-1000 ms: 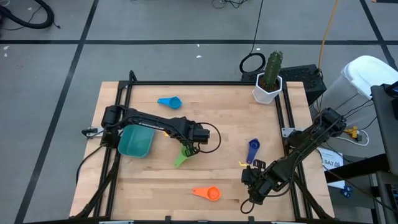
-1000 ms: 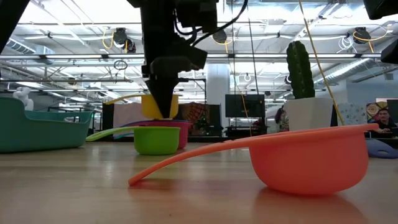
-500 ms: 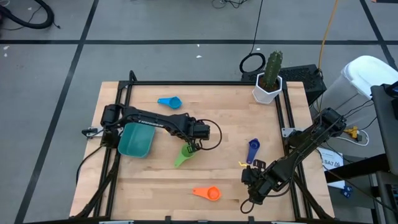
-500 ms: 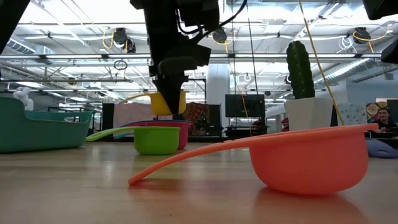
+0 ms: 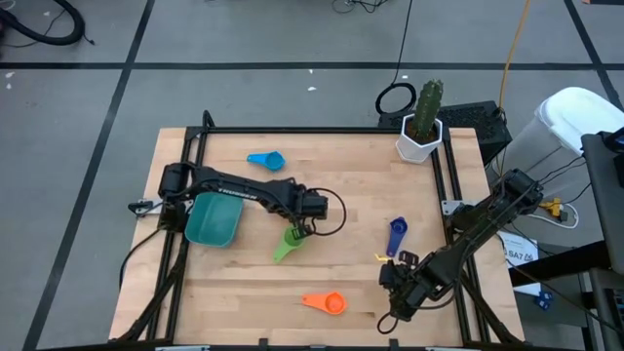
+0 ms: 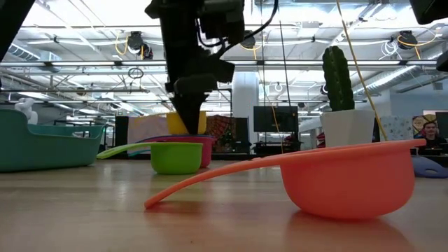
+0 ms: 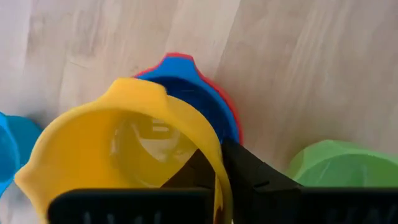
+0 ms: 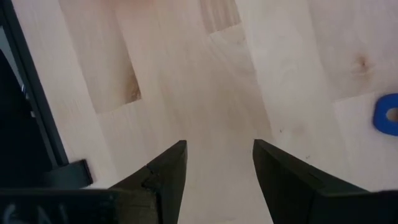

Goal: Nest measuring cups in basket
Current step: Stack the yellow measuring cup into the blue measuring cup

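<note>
Yellow cup (image 7: pixel 124 155) sits pinched by its rim in the left gripper (image 7: pixel 217 165) – fingers (image 7: pixel 255 177) clamped narrow on the wall, one inside the bowl, one outside. The left wrist and low views show this grip; in the high view the gripper (image 5: pixel 304 226) hides the yellow cup altogether. Just beyond the fingertips, under the yellow cup: a dark blue cup (image 7: pixel 199 99) nested in a red cup (image 7: pixel 180 59), only the red rim showing. Low view adds what the wrist cam can't: the yellow cup (image 6: pixel 185 122) hangs just above the red cup (image 6: pixel 196 143), whether touching can't be told.

Green cup (image 7: pixel 342 171) lies just beside the fingers, on the outer side; low view shows it (image 6: pixel 175 157) standing upright on the table (image 5: pixel 351 185) with its handle stretched sideways, in front of the red one. A light blue cup's edge (image 7: pixel 9 152) shows at the other side of the yellow one.

Farther out, high view: basket (image 5: pixel 214 222) near the left arm's base, well apart from the fingers; light blue cup (image 5: pixel 266 160) towards the far edge; blue cup (image 5: pixel 396 234) and orange cup (image 5: pixel 327 303) closer to the right arm. Cactus pot (image 5: pixel 421 136) at the far corner.

Right gripper (image 8: pixel 214 162) waits low over bare wood nr the table's near edge, fingers about half open, holding nothing – a blue cup's handle tip (image 8: pixel 387 114) shows off to its right.
</note>
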Available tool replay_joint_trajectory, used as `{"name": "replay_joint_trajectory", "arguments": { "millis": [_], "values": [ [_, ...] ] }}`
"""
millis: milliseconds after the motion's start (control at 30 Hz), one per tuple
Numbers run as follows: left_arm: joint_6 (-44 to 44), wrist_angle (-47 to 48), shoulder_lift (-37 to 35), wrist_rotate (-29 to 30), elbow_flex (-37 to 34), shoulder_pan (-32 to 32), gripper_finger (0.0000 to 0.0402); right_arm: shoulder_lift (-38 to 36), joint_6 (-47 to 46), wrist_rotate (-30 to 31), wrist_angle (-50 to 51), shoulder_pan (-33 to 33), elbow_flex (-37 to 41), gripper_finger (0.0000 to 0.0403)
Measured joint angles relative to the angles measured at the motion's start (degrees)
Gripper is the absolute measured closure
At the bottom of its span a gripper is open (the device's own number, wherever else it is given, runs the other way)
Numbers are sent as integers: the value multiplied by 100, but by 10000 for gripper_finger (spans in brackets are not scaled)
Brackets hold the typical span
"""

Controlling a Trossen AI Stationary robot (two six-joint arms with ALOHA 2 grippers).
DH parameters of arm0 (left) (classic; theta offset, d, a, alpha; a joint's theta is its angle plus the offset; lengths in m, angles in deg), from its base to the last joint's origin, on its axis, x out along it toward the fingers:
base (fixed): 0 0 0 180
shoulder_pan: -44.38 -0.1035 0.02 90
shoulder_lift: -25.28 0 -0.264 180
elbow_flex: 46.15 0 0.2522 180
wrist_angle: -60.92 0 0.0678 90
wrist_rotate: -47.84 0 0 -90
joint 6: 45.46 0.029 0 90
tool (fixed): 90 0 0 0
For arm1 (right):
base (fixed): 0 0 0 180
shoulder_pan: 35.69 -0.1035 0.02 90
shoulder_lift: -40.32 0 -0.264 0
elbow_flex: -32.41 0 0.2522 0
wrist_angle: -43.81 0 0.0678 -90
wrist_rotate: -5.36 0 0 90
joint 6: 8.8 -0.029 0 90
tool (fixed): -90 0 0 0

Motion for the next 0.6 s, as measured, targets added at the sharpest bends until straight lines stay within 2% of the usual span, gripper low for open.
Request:
{"name": "replay_joint_trajectory", "arguments": {
  "millis": [167, 333, 600],
  "values": [
    [-44, -273, 0, -3, -278, -15, 325, 0, -83, -8, -1, -77, 0, 227],
    [-67, -301, 2, -92, -199, -8, 279, 0, -79, -8, 0, -80, 0, 227],
    [-81, -310, 4, -367, -165, -19, 258, 0, -74, -8, 0, -82, 0, 227]
  ]
}}
